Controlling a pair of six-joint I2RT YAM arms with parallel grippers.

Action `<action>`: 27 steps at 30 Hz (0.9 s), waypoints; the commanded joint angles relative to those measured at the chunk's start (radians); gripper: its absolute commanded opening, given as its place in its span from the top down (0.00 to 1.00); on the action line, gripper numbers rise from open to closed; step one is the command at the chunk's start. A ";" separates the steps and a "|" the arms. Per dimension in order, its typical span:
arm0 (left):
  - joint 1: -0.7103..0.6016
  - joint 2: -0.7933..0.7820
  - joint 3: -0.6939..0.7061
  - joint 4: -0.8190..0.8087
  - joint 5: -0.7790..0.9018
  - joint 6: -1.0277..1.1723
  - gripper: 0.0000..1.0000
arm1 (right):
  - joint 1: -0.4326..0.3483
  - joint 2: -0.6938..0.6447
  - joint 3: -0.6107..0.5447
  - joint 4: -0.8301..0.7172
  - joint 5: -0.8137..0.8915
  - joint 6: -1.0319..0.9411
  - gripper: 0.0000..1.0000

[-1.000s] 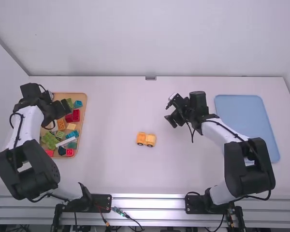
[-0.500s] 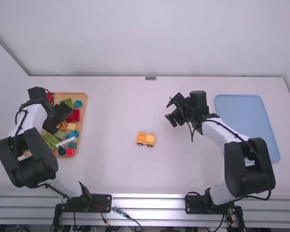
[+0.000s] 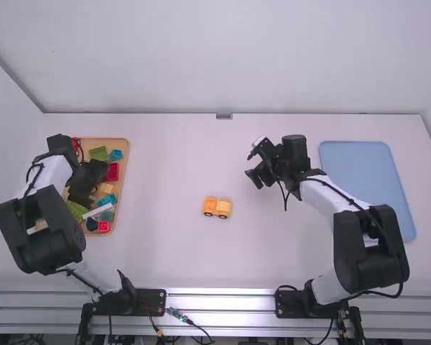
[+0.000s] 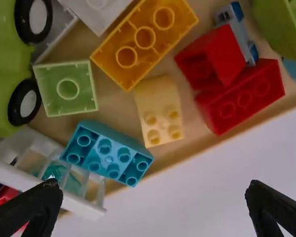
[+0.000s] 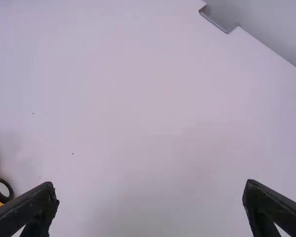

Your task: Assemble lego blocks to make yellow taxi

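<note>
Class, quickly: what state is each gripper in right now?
Left gripper: open, empty, over the tray of blocks.
Right gripper: open, empty, over the table.

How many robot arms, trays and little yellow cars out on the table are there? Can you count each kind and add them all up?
Robot arms: 2 (left arm, right arm)
Trays: 2 (tan tray, blue tray)
Yellow cars on the table: 1 (yellow car)
Total: 5
</note>
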 commanded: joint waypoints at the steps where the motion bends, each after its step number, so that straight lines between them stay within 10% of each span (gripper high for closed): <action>1: -0.015 0.044 0.077 -0.031 -0.041 -0.051 0.01 | 0.005 -0.020 0.029 0.000 -0.002 0.007 0.01; 27: -0.022 0.144 0.048 0.039 -0.062 -0.094 0.28 | 0.003 -0.020 0.028 -0.001 -0.005 0.032 0.01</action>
